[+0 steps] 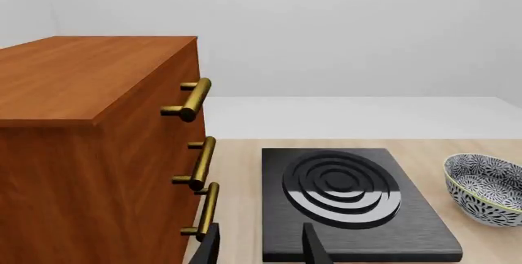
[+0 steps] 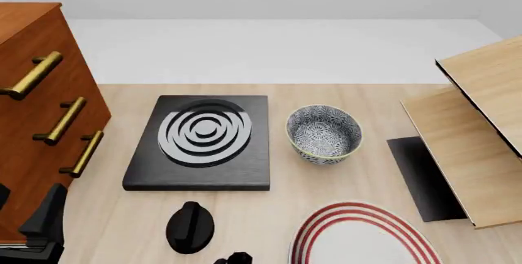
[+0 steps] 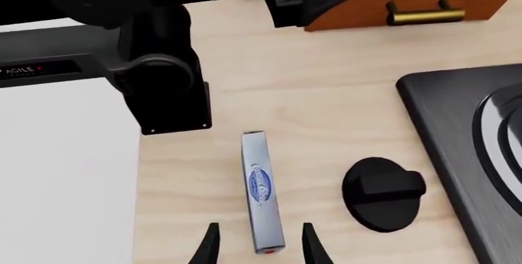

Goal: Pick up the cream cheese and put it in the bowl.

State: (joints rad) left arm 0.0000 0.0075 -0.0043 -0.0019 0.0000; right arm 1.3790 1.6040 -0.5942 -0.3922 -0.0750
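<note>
The cream cheese [image 3: 261,190], a slim pale box with a blue oval logo, lies flat on the wooden table in the right wrist view. My right gripper [image 3: 259,249] is open, its fingers [image 3: 209,245] flanking the box's near end with a gap on each side. The speckled bowl [image 2: 324,132] stands empty right of the stove plate, and its edge also shows in the left wrist view [image 1: 488,187]. My left gripper [image 1: 261,249] is open and empty, facing the stove plate beside the cabinet. The front view does not show the cream cheese.
A black stove plate [image 2: 204,142] with rings sits mid-table, and a black knob [image 2: 190,227] lies in front of it. A wooden drawer cabinet [image 2: 33,111] stands at the left. A red-ringed plate [image 2: 359,236] is at the front, a wooden shelf [image 2: 473,135] at the right. The left arm [image 3: 155,62] crosses beyond the box.
</note>
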